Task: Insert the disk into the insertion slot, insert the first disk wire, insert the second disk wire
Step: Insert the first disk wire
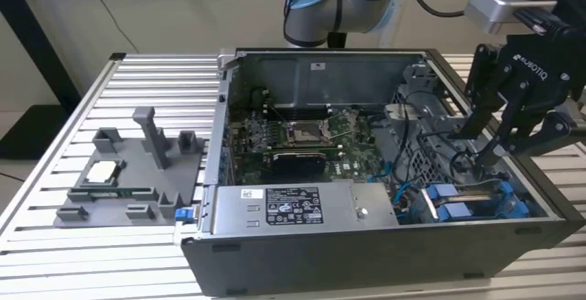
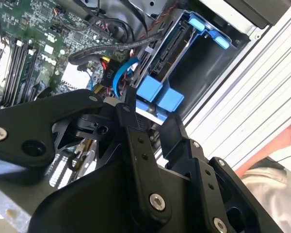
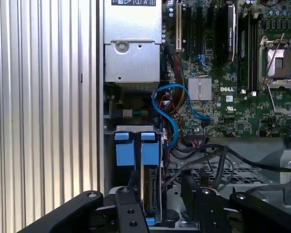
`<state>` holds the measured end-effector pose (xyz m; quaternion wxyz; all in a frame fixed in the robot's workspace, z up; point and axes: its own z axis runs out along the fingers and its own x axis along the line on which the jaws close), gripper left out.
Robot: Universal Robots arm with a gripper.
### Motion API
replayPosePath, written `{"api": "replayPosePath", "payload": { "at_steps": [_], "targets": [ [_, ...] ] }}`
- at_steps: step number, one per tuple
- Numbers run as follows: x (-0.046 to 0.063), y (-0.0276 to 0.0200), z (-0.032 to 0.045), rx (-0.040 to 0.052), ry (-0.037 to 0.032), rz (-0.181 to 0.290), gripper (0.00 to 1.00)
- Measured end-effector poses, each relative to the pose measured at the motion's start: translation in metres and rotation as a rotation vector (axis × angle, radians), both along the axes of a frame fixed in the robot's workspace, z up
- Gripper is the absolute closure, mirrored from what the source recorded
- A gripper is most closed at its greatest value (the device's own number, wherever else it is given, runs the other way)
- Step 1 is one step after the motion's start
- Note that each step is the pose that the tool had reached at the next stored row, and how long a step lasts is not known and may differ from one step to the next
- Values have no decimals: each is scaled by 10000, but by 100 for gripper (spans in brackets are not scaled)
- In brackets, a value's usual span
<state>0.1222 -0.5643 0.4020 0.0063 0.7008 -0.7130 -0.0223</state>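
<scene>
Case (image 1: 366,259): open, lying on a slatted table (image 1: 156,80); board (image 1: 302,135) faces up.
Gripper (image 1: 478,145): reaches into the case corner at the exterior view's right, over the slot (image 1: 508,204).
Fingers (image 3: 128,208): apart. In the first wrist view they straddle the disk's edge, one finger close along it and the other with a visible gap. Contact cannot be told.
Gripper, wrist views: tips (image 3: 160,194) point down at the bay; the second wrist view shows them short of the blue tabs.
Disk (image 3: 148,184): standing on edge inside the slot, seen edge-on; a pale sliver of it shows between the fingers (image 2: 146,116). How deep it sits cannot be told.
Blue tabs (image 3: 137,154): two, side by side at the disk's end toward the cables; also clear in the second wrist view (image 2: 160,97).
Slot, second wrist view (image 2: 199,68): grey walls with a blue rim at the far end.
Blue cable (image 3: 172,121): loops from the board (image 3: 233,97) down to just beside the tabs — whether it is plugged in cannot be told. Seen too at (image 2: 119,77).
Supply box (image 1: 293,207): silver, labelled, next to the bay; its end shows at (image 3: 132,53).
Grey fixture (image 1: 128,176): on the table at the exterior view's left, well apart from the gripper.
Edge of frame: a person's arm (image 2: 288,138) beyond the table.
</scene>
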Motion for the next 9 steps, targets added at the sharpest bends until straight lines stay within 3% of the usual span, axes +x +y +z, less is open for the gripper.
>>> {"api": "replayPosePath", "payload": {
  "at_steps": [9],
  "targets": [
    [0,16,-1,13,0,0,53]
  ]
}}
